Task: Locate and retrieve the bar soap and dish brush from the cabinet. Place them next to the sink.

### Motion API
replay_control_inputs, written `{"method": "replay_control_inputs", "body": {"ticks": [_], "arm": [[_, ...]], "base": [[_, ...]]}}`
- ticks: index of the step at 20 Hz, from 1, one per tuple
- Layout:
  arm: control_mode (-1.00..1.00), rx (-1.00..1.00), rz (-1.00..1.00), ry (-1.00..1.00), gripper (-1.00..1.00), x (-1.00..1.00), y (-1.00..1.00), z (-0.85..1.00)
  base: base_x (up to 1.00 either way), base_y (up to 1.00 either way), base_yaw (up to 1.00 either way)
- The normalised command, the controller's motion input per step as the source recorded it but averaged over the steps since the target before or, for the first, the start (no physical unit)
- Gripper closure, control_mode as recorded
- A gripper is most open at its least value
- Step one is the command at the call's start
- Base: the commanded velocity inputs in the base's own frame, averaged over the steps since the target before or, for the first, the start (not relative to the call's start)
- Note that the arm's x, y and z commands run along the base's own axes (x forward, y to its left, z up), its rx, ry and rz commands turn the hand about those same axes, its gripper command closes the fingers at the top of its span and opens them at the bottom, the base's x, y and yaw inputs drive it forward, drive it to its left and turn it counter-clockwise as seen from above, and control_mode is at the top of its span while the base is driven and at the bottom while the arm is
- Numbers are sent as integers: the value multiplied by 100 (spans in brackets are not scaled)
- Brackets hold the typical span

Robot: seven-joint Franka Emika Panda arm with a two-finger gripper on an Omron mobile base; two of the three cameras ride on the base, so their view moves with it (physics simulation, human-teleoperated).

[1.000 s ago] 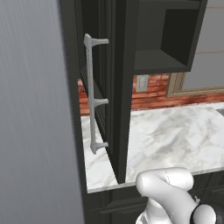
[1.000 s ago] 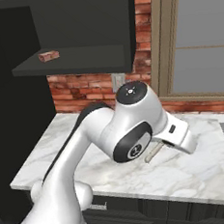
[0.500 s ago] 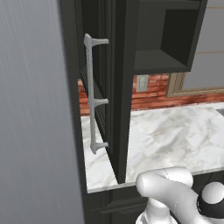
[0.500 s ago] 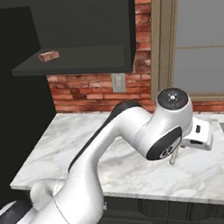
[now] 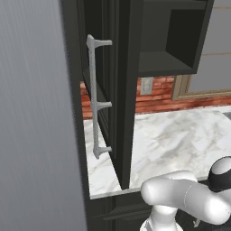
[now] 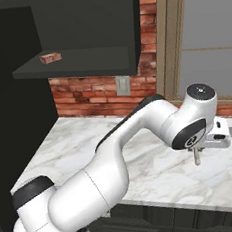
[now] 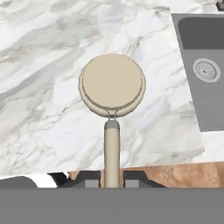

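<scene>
The gripper (image 7: 112, 181) is clamped tight on the handle of the dish brush (image 7: 112, 87), whose round tan head hangs over the marble counter (image 7: 52, 87) near its front edge, just left of the grey sink (image 7: 205, 87) and its drain (image 7: 206, 70). From the right base view the brush (image 6: 196, 156) points down below the hand, just above the counter. Farther back, the black cabinet (image 6: 103, 18) stands open, and the bar soap (image 6: 50, 57) lies alone on its bottom shelf near the left front edge.

Kitchen: marble counter (image 6: 142, 160), sink (image 7: 203, 70).
</scene>
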Motion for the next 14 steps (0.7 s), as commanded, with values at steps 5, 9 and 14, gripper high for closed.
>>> {"method": "replay_control_inputs", "body": {"ticks": [5, 9, 14], "arm": [[-100, -11, -1, -1, 100, 6, -16, -29], [-100, -18, -4, -2, 100, 23, -3, -32], [-100, -22, -3, -2, 100, 35, -2, -31]], "base": [[0, 0, 0], [0, 0, 0], [0, 0, 0]]}}
